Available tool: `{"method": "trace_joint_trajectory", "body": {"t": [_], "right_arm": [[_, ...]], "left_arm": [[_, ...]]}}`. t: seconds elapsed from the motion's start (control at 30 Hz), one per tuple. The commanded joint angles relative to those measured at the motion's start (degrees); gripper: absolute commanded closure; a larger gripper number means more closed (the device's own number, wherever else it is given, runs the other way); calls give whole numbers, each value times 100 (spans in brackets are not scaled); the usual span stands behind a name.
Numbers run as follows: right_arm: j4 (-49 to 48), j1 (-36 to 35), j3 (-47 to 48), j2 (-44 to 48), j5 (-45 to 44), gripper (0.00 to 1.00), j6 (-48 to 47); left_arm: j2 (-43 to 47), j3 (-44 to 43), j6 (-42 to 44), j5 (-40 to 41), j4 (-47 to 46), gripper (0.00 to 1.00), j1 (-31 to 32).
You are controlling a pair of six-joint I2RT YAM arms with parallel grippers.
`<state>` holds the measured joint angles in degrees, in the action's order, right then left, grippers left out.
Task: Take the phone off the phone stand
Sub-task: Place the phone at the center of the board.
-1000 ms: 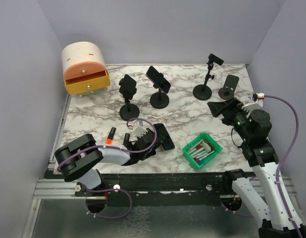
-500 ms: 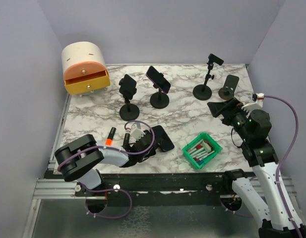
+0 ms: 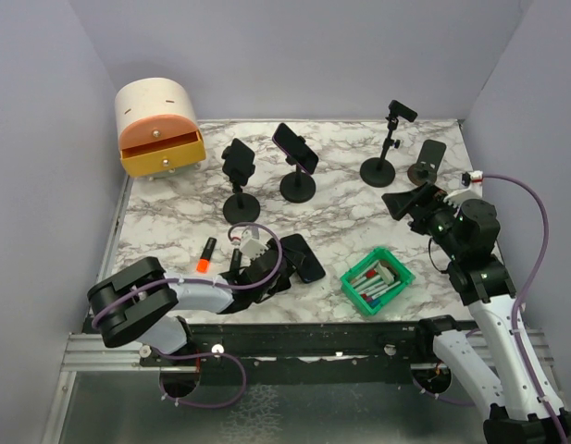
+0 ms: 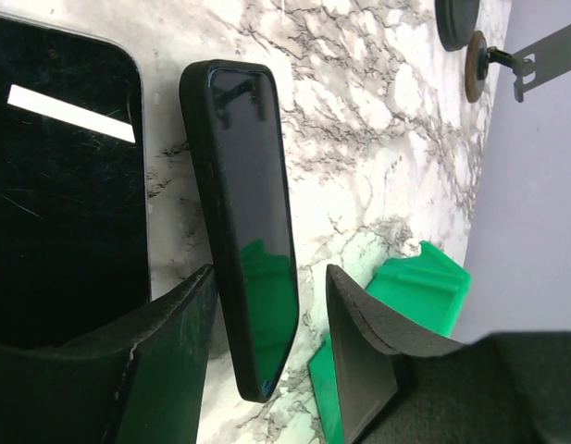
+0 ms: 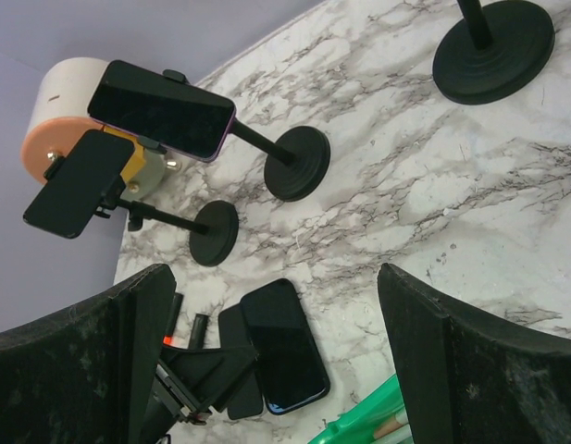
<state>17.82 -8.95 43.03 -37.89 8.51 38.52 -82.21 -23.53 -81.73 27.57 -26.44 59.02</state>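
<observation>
Back left corner of the white marble-patterned bench: a cream drum-shaped box with an orange drawer is sitting there. Near the front left edge: a black marker with an orange band.

I am holding my left gripper low by the front edge. Its pads are apart, straddling the near end of a slim black cased phone without clamping it. A gap is showing on one side. That phone is lying flat on the bench, glossy face up, off any stand. A black phone with a pale rim is lying flat just beside it.

Toward the back edge, two more are sitting in cradles: a small black phone on a black round-based stand, and, to its right, a black phone with a pinkish rim on a matching stand.

I am judging each as a light, stiff slab with a slippery, breakable face. Best hold is probably across the long edges at mid-length, clear of the cradle arms, because the stand may tip or come along.

Front right: a green plastic bin of markers. Back right corner: a tall empty black clamp stand and a low empty black stand.

I am hovering my right gripper over the right side of the bench, jaws wide apart, gripping nothing.
</observation>
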Motion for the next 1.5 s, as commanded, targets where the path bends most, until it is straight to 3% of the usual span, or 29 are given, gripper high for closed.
{"method": "trace_joint_trajectory", "body": {"t": [0.0,0.4,0.5,0.63,0.87,1.1,1.3,1.47], "right_arm": [[192,-27,91,19,213,4,-138],[308,-28,168,50,269,4,-178],[401,-27,254,79,338,4,-258],[487,-28,346,64,344,4,-406],[767,-28,483,112,336,5,-553],[877,-33,555,109,343,5,-567],[867,-45,613,59,365,5,-563],[876,-61,607,49,335,5,-516]], "left_arm": [[320,76,91,187,209,48,48],[888,183,204,318,767,48,48],[1147,-271,1119,397,1285,47,48],[775,-1099,2148,155,1645,48,48],[-531,-2343,3135,-183,1853,70,48],[-1626,-3264,3383,-448,2027,94,48],[-2249,-3673,3506,-610,2201,100,48],[-2396,-3521,3563,-700,2281,100,65]]}}
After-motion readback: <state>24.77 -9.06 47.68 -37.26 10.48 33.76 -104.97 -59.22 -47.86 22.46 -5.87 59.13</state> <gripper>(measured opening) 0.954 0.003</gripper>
